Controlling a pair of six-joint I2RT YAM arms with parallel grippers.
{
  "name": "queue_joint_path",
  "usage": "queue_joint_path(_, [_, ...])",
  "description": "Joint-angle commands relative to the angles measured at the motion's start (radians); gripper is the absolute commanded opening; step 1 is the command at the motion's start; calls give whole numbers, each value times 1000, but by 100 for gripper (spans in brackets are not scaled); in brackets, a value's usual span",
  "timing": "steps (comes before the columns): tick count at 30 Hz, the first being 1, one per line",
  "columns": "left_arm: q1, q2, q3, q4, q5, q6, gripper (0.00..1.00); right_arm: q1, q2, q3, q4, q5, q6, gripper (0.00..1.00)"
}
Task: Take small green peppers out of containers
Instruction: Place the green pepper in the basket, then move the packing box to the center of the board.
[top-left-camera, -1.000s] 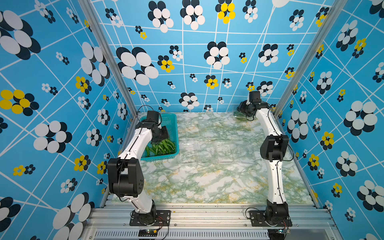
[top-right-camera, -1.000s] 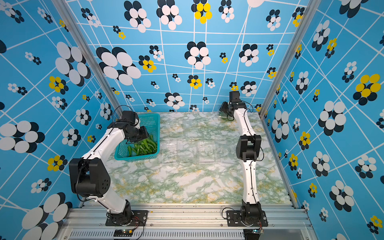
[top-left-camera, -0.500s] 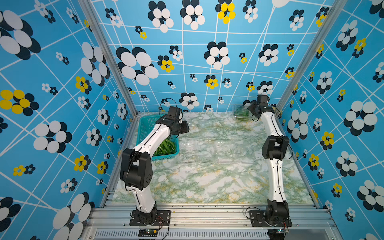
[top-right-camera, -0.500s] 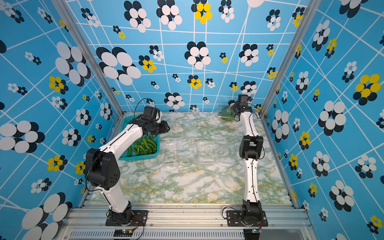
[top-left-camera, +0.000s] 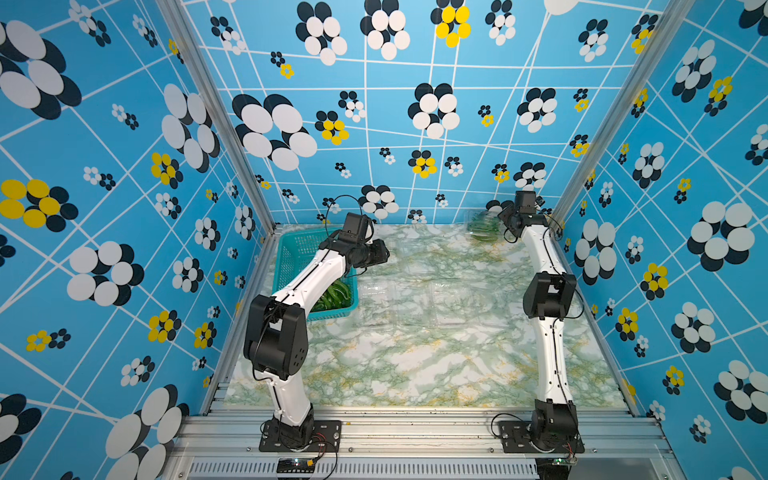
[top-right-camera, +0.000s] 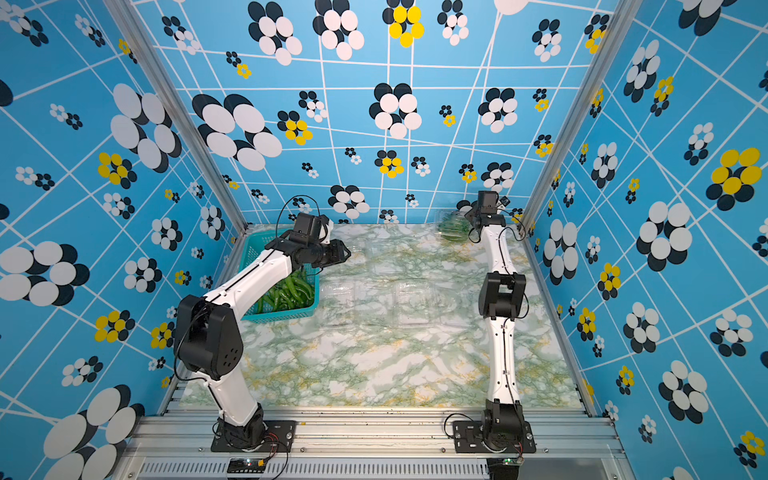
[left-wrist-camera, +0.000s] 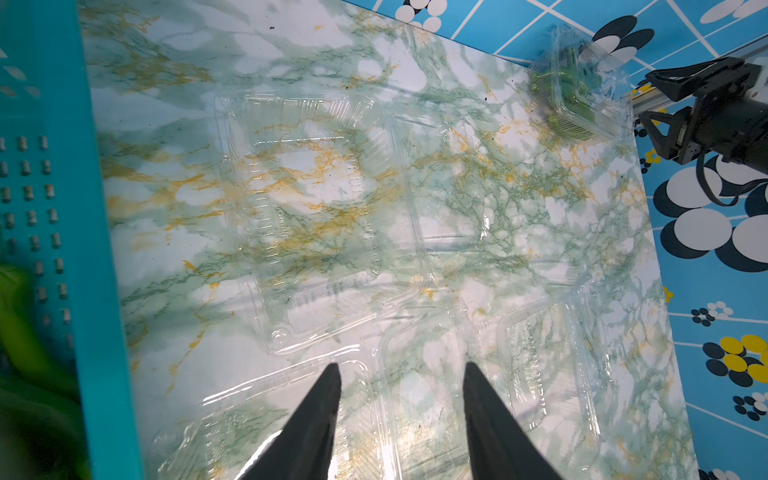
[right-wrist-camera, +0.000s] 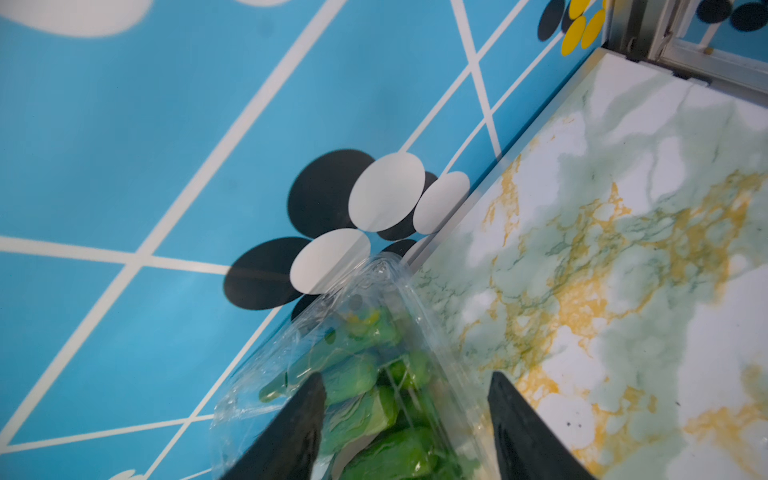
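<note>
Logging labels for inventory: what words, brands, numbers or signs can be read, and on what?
No readable text.
Transparent plastic clamshell box of small green peppers: no label shows.
Empty clear clamshell boxes, teal perforated plastic basket: bare.
Blue flowered walls: pattern only.
Small black board on the front rail: any marking too small to read.

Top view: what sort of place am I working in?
Probably a lab robot cell, not a kitchen: flower-print walls on aluminium posts, marble-print tabletop, left arm and right arm bolted down.
</note>
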Motion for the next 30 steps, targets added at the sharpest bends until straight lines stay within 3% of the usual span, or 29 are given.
queue_joint_path(1, [-12,25,3,24,24,-12,50,-11,49,23,-16,-7,31,64])
queue_joint_path(9, [-15,32,4,35,26,-14,50,-9,81,41,-20,-112,52,63])
queue_joint_path(16, [-15,70,38,56,44,-27,50,22,57,11,-135,-238,4,55])
queue_joint_path(21, [-16,87,52,66,46,-27,50,60,-37,-146,-139,-341,-40,52])
queue_joint_path(25, [-14,112,64,77,46,-27,50,89,-94,-214,-250,-402,-61,52])
queue_joint_path(30, [-14,155,107,83,64,-29,50,132,-259,-490,-188,-460,-38,50])
